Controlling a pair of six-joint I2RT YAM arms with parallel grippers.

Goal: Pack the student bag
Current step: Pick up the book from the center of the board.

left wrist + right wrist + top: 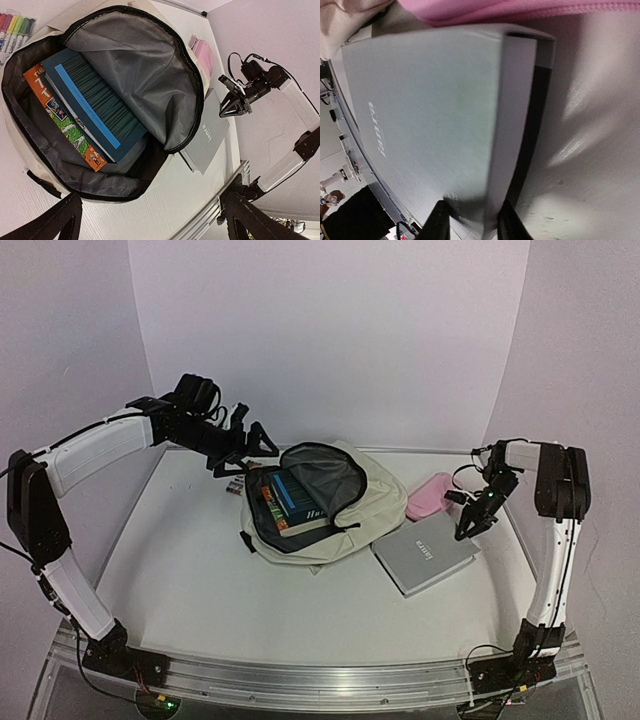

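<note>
While the packing looked only partly done, the student bag [370,515] lay on its back at the middle of the table [200,580], nearer the far edge, with its main compartment unzipped and gaping. The grey notebook [425,555] was the largest thing left outside, flat on the table just beside the bag on the side toward the right edge. Inside the bag a blue book [296,495] rested against an orange book [272,512], so those two seemed to be stowed. The pink pencil case [430,495] sat toward the far right corner, touching the bag and unpacked. A pack of markers [15,25] lay by the bag's far left side, also outside. The left tool [250,445] hung over that side with its fingers wide apart and empty. The right tool [472,222] straddled the notebook's corner; I could not tell whether it had clamped down.
</note>
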